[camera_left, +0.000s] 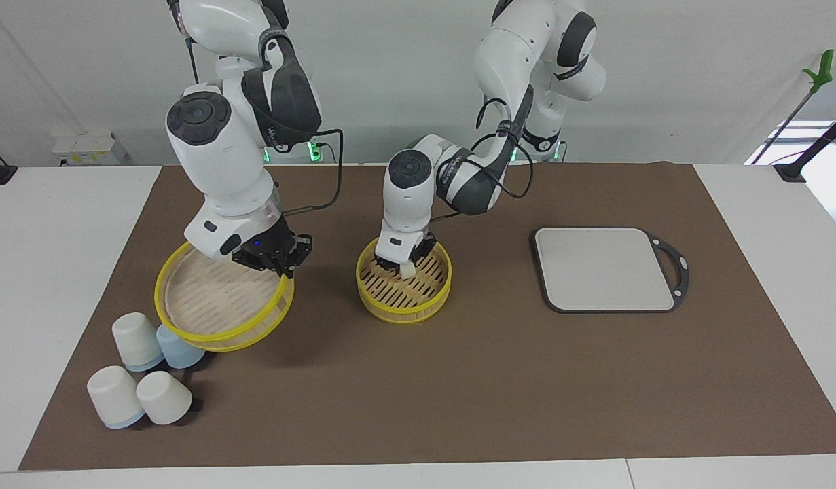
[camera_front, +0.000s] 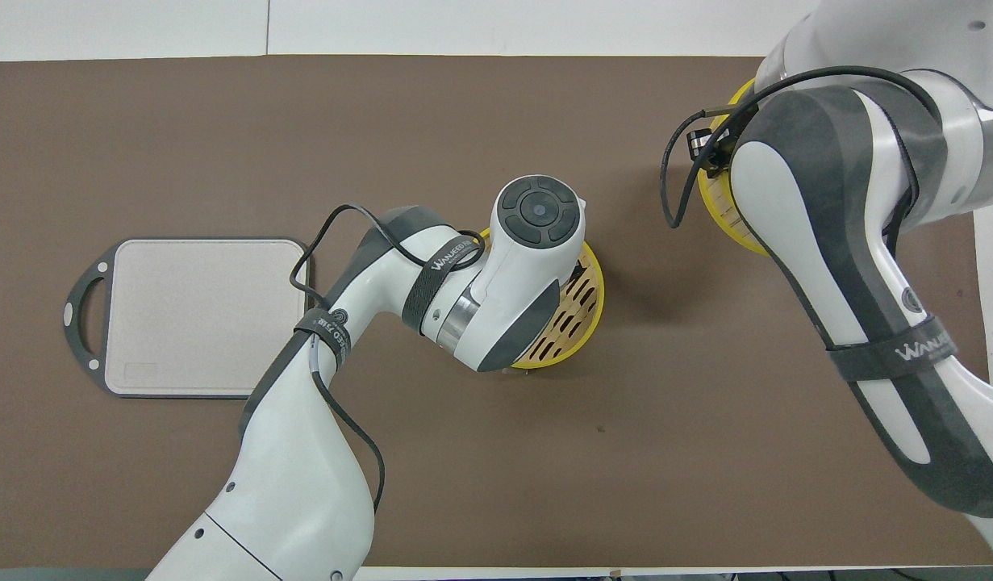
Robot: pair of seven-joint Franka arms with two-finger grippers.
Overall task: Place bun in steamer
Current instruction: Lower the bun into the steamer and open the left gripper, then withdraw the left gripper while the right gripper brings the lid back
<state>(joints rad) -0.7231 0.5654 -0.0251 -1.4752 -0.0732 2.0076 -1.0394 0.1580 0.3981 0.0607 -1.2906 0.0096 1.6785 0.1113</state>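
Observation:
The steamer is a round bamboo basket with yellow rims and a slatted floor, standing mid-table. My left gripper is down inside it, shut on the small cream-white bun, which hangs low over the slats. Whether the bun touches the floor I cannot tell. In the overhead view the left wrist covers the bun and most of the steamer. My right gripper is shut on the rim of the steamer's lid, holding it tilted above the mat toward the right arm's end; only an edge of the lid shows from overhead.
Several upturned white and pale blue cups stand under and beside the raised lid, farther from the robots. A grey square board with a dark handle lies toward the left arm's end, also in the overhead view. A brown mat covers the table.

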